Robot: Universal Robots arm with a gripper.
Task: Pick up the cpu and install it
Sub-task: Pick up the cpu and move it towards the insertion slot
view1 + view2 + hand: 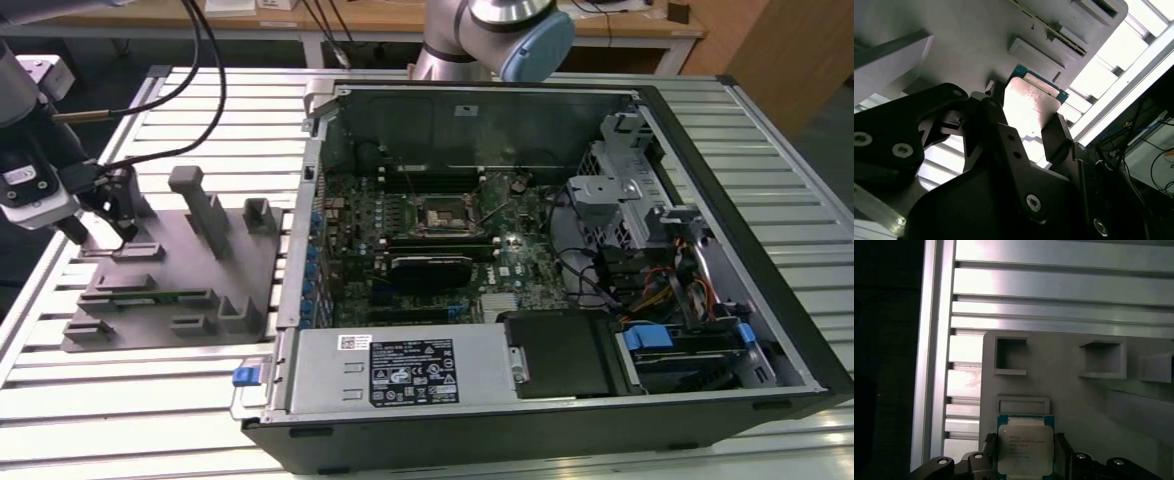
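Checking in from the remote desk: the gripper (102, 232) is down at the grey tray (174, 255) on the exterior view's left, well apart from the open PC case (781, 290). Both wrist views show the cpu (1025, 449) sitting right between the fingers (990, 452), shiny lid facing the first wrist camera, and the fingers look pinched in narrow against two opposite edges of it. I can't tell whether the chip is lifted or resting on the tray. The tray lies on the slatted metal table (1064, 285), and its little square pockets are just past the cpu. Over in the case, the socket (438, 215) sits about mid-board with memory slots close on both sides of it.
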